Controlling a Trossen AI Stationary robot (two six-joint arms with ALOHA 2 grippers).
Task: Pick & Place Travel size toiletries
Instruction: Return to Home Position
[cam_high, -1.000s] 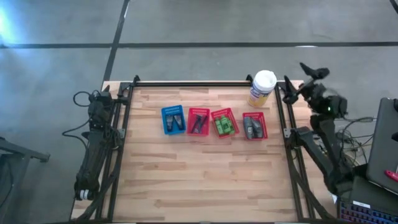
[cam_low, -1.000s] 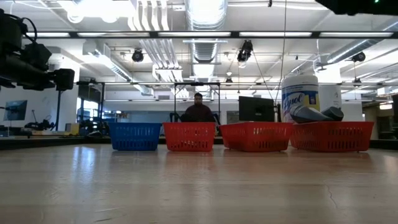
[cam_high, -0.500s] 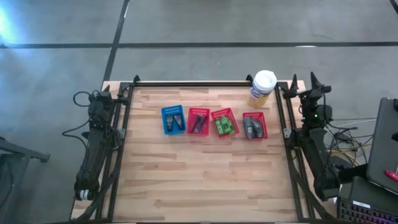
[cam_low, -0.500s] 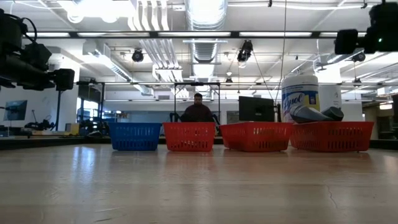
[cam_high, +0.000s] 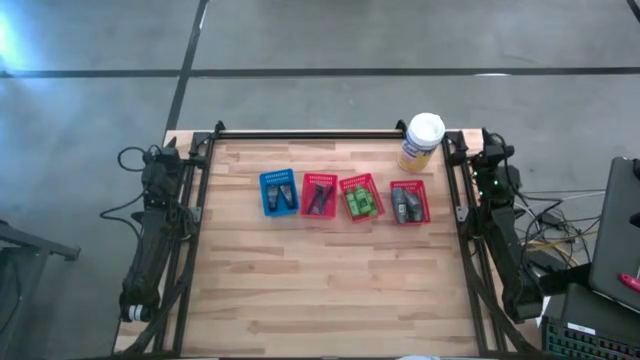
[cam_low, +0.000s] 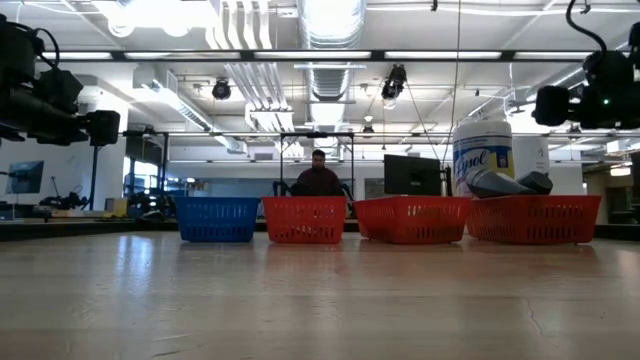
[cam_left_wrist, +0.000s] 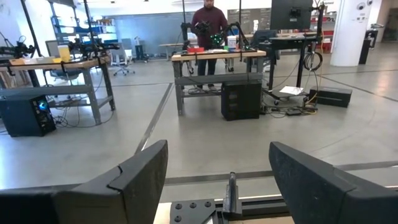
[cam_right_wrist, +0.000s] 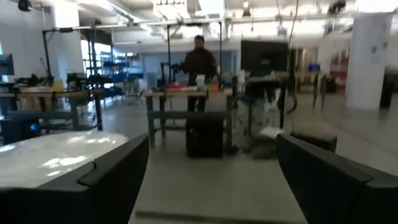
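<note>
The light wooden plank table (cam_high: 320, 290) has a black metal frame round it. Four little baskets stand on it in a row (close together, side by side). From the left there is a blue plastic mesh basket (cam_low: 217, 220), a first red mesh basket (cam_low: 304, 220), a second red mesh basket (cam_low: 411, 220) and a third red mesh basket (cam_low: 535, 220). A tall yellow canister with a white lid (cam_high: 423, 140) stands near the far right corner, just behind the third one.

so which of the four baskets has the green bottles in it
The red basket second from the right in the high view; it alone has green bottles inside.
</note>
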